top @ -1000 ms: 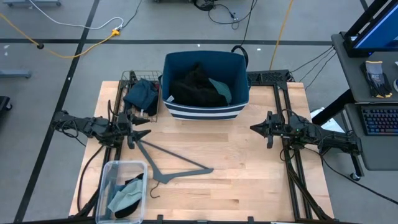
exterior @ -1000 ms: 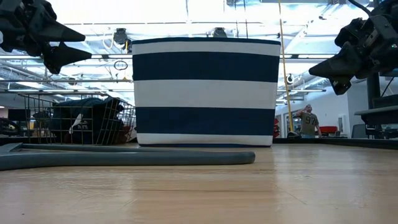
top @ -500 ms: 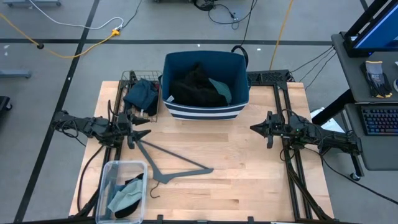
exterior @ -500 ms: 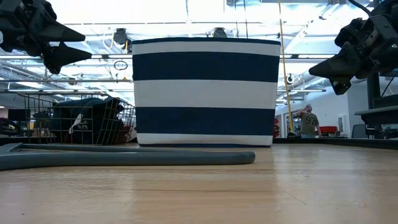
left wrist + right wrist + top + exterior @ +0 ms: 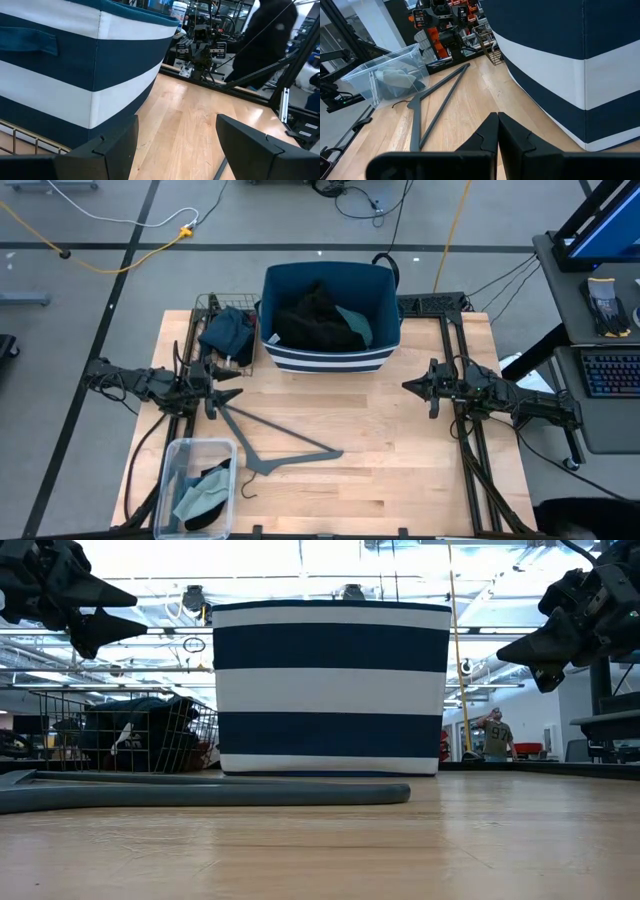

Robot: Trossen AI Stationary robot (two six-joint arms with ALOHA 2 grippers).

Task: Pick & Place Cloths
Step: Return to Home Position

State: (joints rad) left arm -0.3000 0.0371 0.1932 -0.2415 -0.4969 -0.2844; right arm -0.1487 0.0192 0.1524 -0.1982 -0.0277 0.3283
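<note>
Black and teal cloths point(image 5: 320, 318) lie heaped inside the navy-and-white striped bin point(image 5: 330, 356) at the table's far middle. A dark teal cloth point(image 5: 228, 332) fills the wire basket point(image 5: 212, 308) left of the bin. Pale green and dark cloths point(image 5: 205, 492) lie in the clear plastic box point(image 5: 176, 460) at the near left. My left gripper point(image 5: 232, 380) stands open above the table's left side, level, near the basket. My right gripper point(image 5: 408, 386) is shut, level, above the table's right side.
A grey clothes hanger point(image 5: 275, 442) lies flat on the wood between the arms, its hook toward the clear box. Bare wood spreads across the table's middle and near right. Black frame rails point(image 5: 470, 460) run along the right side. A person point(image 5: 494, 734) stands far off in the room.
</note>
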